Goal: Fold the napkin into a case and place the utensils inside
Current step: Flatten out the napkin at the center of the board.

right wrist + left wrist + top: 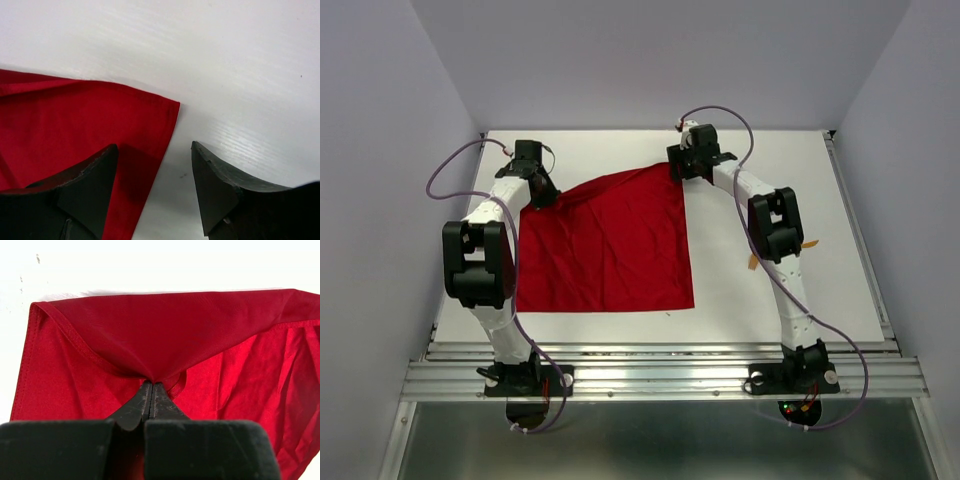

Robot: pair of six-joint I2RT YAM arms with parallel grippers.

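Note:
The red napkin (610, 245) lies spread on the white table (770, 150), its far left corner lifted and folded over. My left gripper (542, 197) is shut on that corner; in the left wrist view the cloth (150, 335) bunches into the closed tips of the left gripper (151, 385). My right gripper (682, 172) hovers open over the far right corner. In the right wrist view the open right gripper (153, 146) straddles the napkin's (75, 115) edge without touching it. Two orange utensils (753, 262) (810, 243) peek out beside the right arm, mostly hidden. No case shows.
The right forearm (775, 225) crosses above the utensils. A metal rail (660, 375) with both arm bases runs along the near table edge. Bare table lies to the right of the napkin and behind it.

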